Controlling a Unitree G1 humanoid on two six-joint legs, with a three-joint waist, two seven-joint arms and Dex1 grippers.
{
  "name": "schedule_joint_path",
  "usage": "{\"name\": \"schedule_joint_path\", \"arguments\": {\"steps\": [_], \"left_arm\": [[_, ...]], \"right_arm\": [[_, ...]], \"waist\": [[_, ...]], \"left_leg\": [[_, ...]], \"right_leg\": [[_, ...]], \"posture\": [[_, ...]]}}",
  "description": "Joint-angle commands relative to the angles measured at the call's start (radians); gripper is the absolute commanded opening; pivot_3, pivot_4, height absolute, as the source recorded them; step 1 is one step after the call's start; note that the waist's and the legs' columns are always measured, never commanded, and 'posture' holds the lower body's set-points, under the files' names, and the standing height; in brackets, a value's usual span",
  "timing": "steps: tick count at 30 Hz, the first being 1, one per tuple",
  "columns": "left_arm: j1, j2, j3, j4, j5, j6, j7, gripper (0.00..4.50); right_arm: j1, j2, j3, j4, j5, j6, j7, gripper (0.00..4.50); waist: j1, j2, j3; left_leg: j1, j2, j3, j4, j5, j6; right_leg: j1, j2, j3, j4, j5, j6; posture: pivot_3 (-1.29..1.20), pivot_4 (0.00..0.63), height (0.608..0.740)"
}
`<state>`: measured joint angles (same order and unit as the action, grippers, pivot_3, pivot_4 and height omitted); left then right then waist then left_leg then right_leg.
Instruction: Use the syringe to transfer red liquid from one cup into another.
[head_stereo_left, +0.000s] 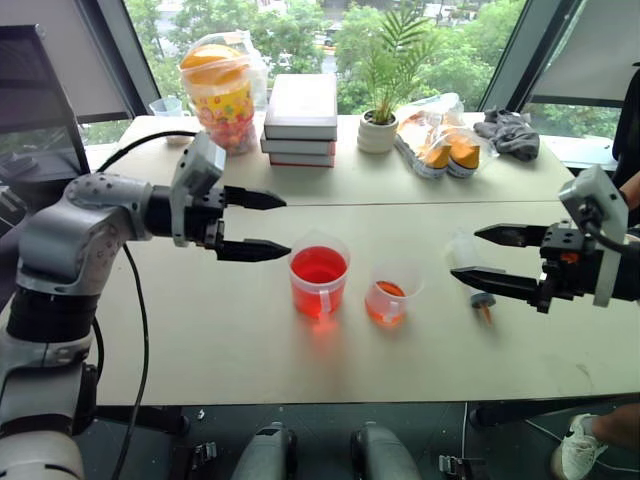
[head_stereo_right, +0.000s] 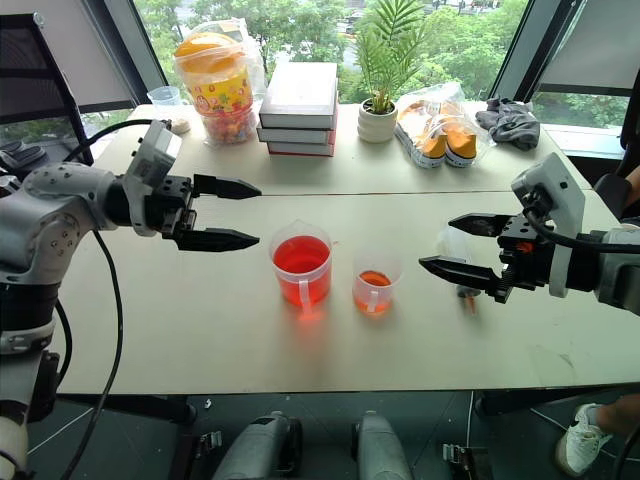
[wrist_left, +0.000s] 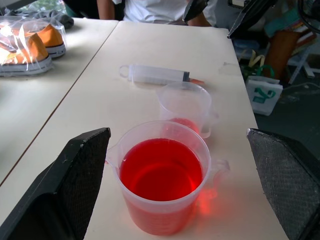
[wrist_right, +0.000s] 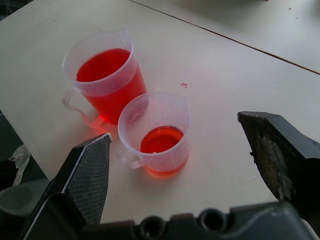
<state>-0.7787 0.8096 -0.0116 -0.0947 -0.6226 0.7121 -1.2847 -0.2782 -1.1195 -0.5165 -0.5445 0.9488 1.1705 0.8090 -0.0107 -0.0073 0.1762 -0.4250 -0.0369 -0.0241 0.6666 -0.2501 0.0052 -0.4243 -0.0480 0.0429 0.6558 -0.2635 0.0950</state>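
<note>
**Syringe lying under the right claw, both claws empty**

Reading the left eye view from the left edge, I am seeing my left claw (head_stereo_left: 250, 224) hanging in the centre-left of the frame with its two black fingers spread wide and nothing between them, aimed toward the middle of the frame. Just to the right of it, the larger cup (head_stereo_left: 318, 277) is standing upright on the surface (head_stereo_left: 200, 330), and it is carrying red liquid (head_stereo_left: 318, 266) to well over half its depth. Right beside that, close but not touching, the smaller cup (head_stereo_left: 388, 297) is holding only a shallow layer of the same red at its bottom.

Further right, the syringe (head_stereo_left: 478, 290) is lying flat on the surface, partly hidden behind my right claw (head_stereo_left: 480, 254), which is hovering over it in the centre-right, fingers parted fully and gripping nothing. From the left wrist view I am judging that its long axis is running roughly toward and away from me, beyond the smaller cup, ring end at the far side, orange tip at the near side.

My right arm is clearly the nearer one; the pickup is turning on dropping that claw across the barrel.
</note>
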Motion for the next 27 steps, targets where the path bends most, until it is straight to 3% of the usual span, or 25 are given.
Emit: {"name": "schedule_joint_path", "arguments": {"steps": [1,19,27], "left_arm": [[-0.005,0.016,0.04,-0.026,-0.02,0.001,0.006,4.5],[-0.011,0.001,0.036,-0.025,-0.038,0.008,0.018,4.5],[-0.005,-0.014,0.03,-0.022,-0.038,0.001,0.02,4.5]], "right_arm": [[-0.008,-0.019,-0.015,-0.005,0.014,-0.013,-0.004,4.46],[0.021,-0.044,-0.039,-0.002,0.026,0.008,-0.024,4.46],[0.009,-0.086,0.009,0.039,-0.018,0.018,-0.051,4.46]], "waist": [[0.0,0.0,0.0],[0.0,0.0,0.0],[0.0,0.0,0.0]], "left_leg": [[0.0,0.0,0.0,0.0,0.0,0.0],[0.0,0.0,0.0,0.0,0.0,0.0],[0.0,0.0,0.0,0.0,0.0,0.0]], "right_leg": [[0.0,0.0,0.0,0.0,0.0,0.0],[0.0,0.0,0.0,0.0,0.0,0.0],[0.0,0.0,0.0,0.0,0.0,0.0]], "posture": [[0.0,0.15,0.74],[0.0,0.15,0.74],[0.0,0.15,0.74]]}}
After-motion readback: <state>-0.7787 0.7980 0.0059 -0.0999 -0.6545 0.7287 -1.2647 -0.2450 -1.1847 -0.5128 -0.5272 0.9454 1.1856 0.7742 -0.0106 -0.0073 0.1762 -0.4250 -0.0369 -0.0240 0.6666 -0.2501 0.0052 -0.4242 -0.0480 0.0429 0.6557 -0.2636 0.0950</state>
